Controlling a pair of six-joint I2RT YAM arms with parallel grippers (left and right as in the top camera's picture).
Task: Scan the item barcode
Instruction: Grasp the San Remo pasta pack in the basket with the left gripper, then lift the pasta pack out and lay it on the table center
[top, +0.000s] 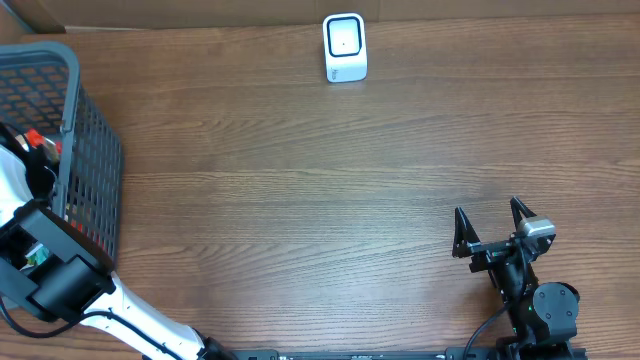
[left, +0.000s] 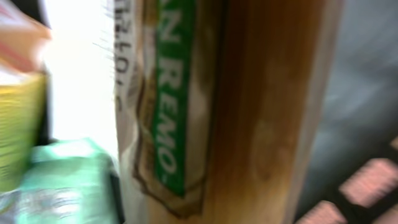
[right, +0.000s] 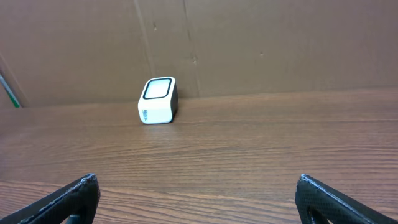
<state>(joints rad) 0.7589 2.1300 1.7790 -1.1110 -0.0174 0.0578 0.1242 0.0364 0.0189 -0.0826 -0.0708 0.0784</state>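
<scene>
Inside basket (top: 95, 180), left end effector hidden, state untellable; package (left: 261, 112) might have slipped if pinched off-centre. Right end effector (top: 487, 212) gaped open.

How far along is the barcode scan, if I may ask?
Done: nothing, no item is near the scanner. In hand: the left arm reaches into the basket, its camera filled by a brown packet; no grip is visible. Left: lifting it out and scanning its barcode.
</scene>
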